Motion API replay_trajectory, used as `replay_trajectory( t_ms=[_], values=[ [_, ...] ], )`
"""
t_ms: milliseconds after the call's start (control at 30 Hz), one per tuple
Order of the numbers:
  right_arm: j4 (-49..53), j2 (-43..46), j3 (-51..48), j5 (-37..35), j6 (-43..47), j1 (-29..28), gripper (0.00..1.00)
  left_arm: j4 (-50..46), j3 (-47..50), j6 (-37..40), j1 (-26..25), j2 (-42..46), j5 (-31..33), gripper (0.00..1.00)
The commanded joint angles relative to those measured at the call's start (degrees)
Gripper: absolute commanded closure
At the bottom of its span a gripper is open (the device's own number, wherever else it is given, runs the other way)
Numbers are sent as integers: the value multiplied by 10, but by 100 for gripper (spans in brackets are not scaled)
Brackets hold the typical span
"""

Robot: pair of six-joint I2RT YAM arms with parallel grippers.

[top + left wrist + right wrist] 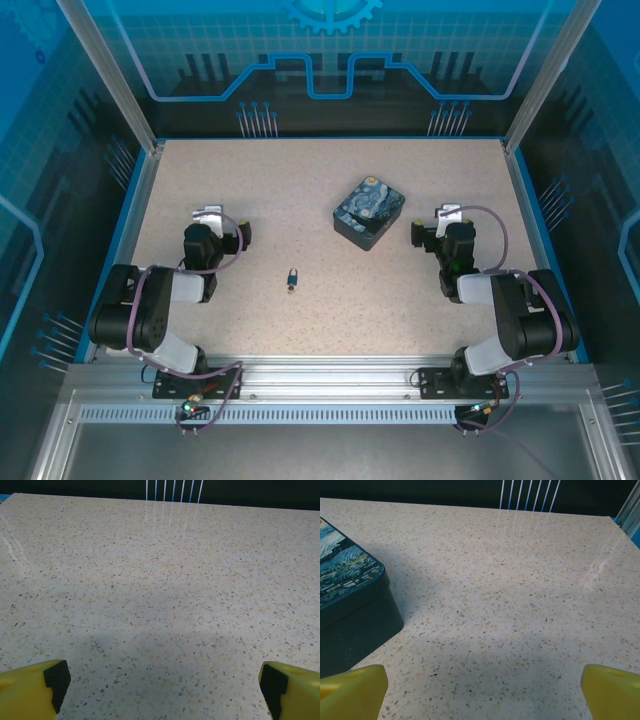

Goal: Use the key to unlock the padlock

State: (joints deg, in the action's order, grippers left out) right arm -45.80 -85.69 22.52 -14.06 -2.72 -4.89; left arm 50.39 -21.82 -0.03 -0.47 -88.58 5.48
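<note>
Padlock (pixel 292 277) judged light, rigid, slippery; best pinched across its blue body. Left claw (pixel 165 681) and right claw (pixel 482 685) both spread, holding nothing.

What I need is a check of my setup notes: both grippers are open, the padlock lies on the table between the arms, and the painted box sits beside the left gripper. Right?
One slip: the painted box sits beside the right gripper, not the left gripper; the top view shows it. Both grippers are open, and the padlock lies between the arms.
</note>
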Motion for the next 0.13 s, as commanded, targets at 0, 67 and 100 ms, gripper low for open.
replay_trajectory(
  t_ms=[0, 67, 100],
  values=[
    [8, -4, 12, 20, 2, 8, 0, 3, -10, -6, 6, -4, -15, 1],
    [3, -3, 9, 20, 3, 7, 0, 6, -9, -5, 6, -4, -15, 1],
    [1, -3, 7, 20, 4, 7, 0, 6, -8, -5, 6, -4, -15, 1]
  ],
)
